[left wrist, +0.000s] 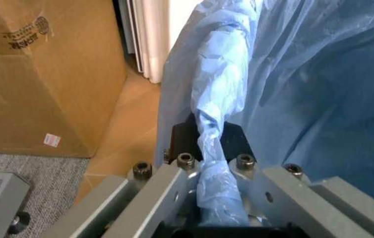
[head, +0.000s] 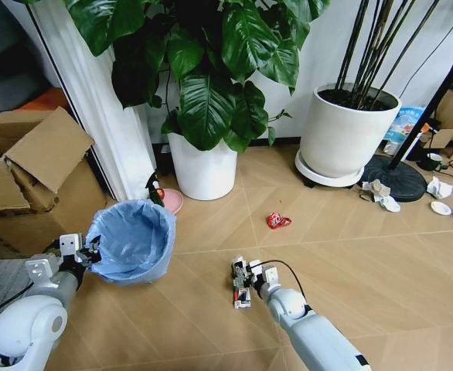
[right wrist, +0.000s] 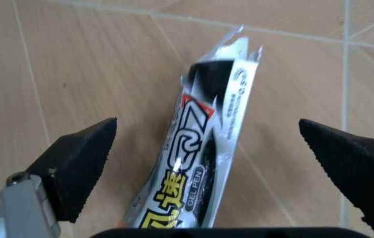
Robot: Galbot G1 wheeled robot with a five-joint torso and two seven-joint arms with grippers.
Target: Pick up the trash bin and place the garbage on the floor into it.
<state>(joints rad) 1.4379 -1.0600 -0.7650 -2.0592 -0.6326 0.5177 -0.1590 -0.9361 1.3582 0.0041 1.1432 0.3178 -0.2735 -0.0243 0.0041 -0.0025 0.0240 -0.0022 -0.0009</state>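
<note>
Left gripper (head: 87, 251) clenched on trash bin (head: 131, 241) rim. Right gripper (right wrist: 214, 148) spread wide astride black-white tube (right wrist: 200, 153), long axis running between fingertips, torn end pointing away.

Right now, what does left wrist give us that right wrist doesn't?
Left wrist alone: the left gripper shut on a bunched fold of the bin liner, with a cardboard box beside it.

Right wrist alone: the right gripper open, its black pads either side of a black-white gel pen pack that lies flat, neither pad touching it.

Both: the floor.
</note>
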